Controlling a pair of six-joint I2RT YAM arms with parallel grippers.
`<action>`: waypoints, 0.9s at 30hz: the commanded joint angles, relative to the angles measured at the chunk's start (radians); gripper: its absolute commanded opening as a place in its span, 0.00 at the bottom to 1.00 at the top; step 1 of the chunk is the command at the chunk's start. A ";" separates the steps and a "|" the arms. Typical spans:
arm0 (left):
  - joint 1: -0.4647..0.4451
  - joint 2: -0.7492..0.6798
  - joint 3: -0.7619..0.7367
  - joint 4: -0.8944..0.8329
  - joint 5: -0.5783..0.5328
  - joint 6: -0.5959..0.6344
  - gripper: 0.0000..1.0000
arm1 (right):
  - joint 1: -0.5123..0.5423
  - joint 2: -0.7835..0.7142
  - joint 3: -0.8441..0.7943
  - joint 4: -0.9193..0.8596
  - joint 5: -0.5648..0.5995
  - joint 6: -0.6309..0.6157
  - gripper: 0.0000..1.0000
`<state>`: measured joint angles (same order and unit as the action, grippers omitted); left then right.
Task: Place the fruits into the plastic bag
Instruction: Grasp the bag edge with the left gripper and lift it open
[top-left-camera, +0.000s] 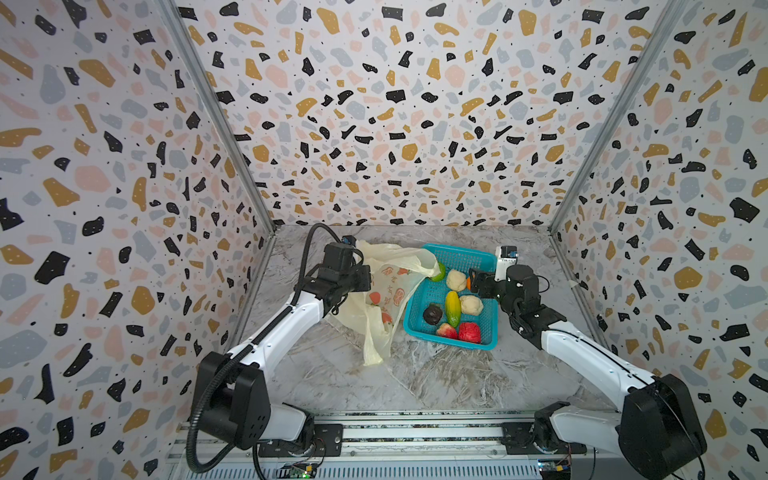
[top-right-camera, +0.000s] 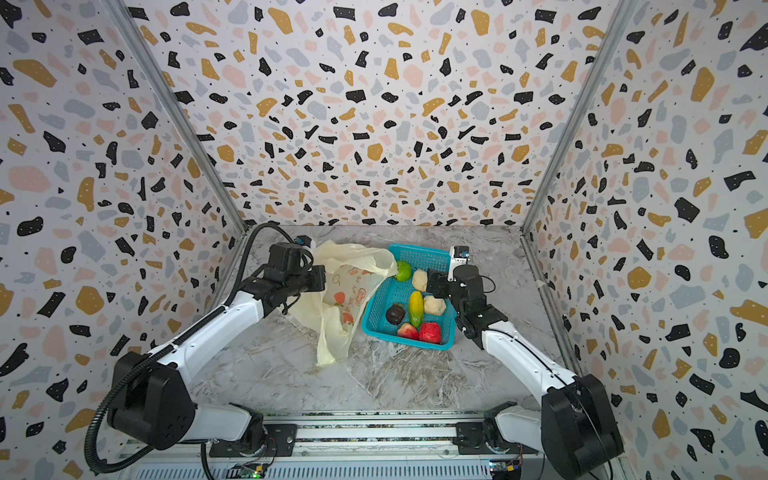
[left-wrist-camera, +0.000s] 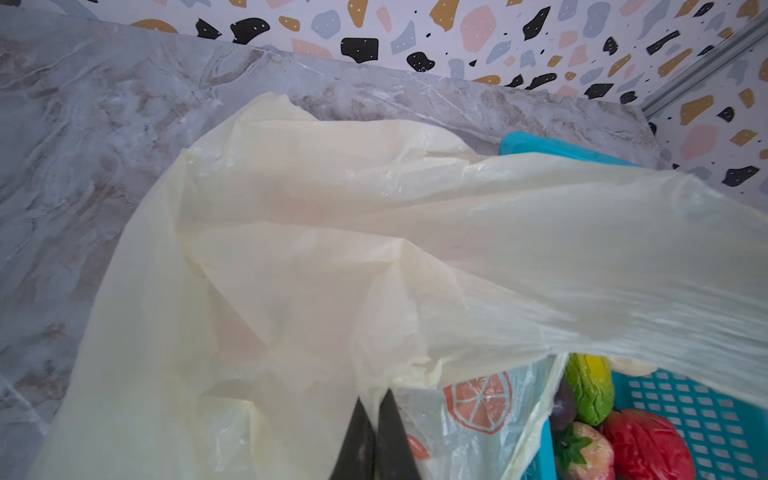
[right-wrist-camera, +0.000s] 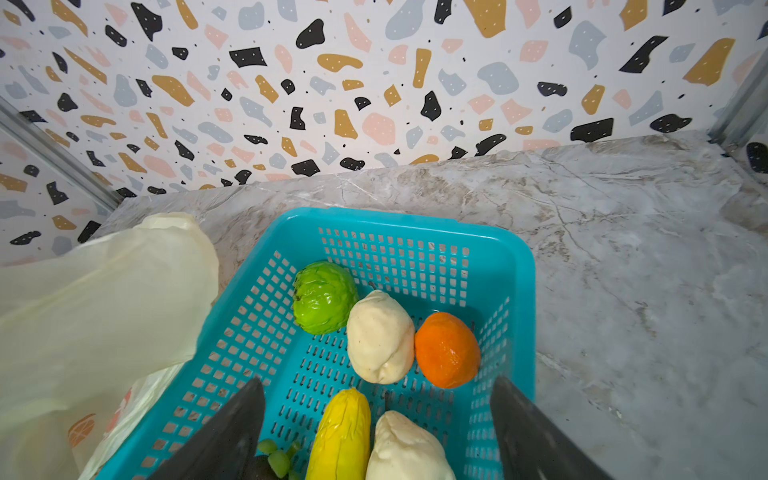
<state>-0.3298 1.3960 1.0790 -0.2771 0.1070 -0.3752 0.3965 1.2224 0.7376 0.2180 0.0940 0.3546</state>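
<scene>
Thin, floppy film like the plastic bag (left-wrist-camera: 332, 249), slumped just beside the teal basket (right-wrist-camera: 415, 224), is probably best pinched at a bunched edge, as done by the clamped-shut left gripper (left-wrist-camera: 374, 415), while the light-looking fruits (right-wrist-camera: 380, 336) in the basket are hovered over by the wide-open right gripper (right-wrist-camera: 376, 384).

- Plastic bag (top-left-camera: 390, 286): pale-yellow, crinkly, translucent, slumped beside the teal basket (top-left-camera: 461, 255), one fold draped over its rim.
- Fruits: green fruit (top-left-camera: 437, 272), two cream lumps (top-left-camera: 456, 279) (top-left-camera: 471, 304), orange (right-wrist-camera: 446, 350), mango (top-left-camera: 452, 308), dark-purple ball (top-left-camera: 432, 313), two red fruits (top-left-camera: 446, 331) (top-left-camera: 469, 332), all inside the basket.
</scene>
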 joint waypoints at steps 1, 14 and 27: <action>0.036 -0.015 0.038 -0.009 0.056 -0.070 0.00 | 0.010 0.010 0.032 0.012 -0.049 -0.008 0.85; 0.092 -0.079 0.141 -0.067 -0.006 -0.158 0.00 | 0.027 0.033 0.048 0.009 -0.089 -0.019 0.85; 0.103 -0.088 0.210 -0.072 -0.018 -0.310 0.00 | 0.091 0.098 0.085 -0.048 -0.045 -0.027 0.84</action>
<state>-0.2394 1.3163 1.2640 -0.3576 0.1032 -0.6231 0.4454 1.2896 0.7635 0.2050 0.0311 0.3454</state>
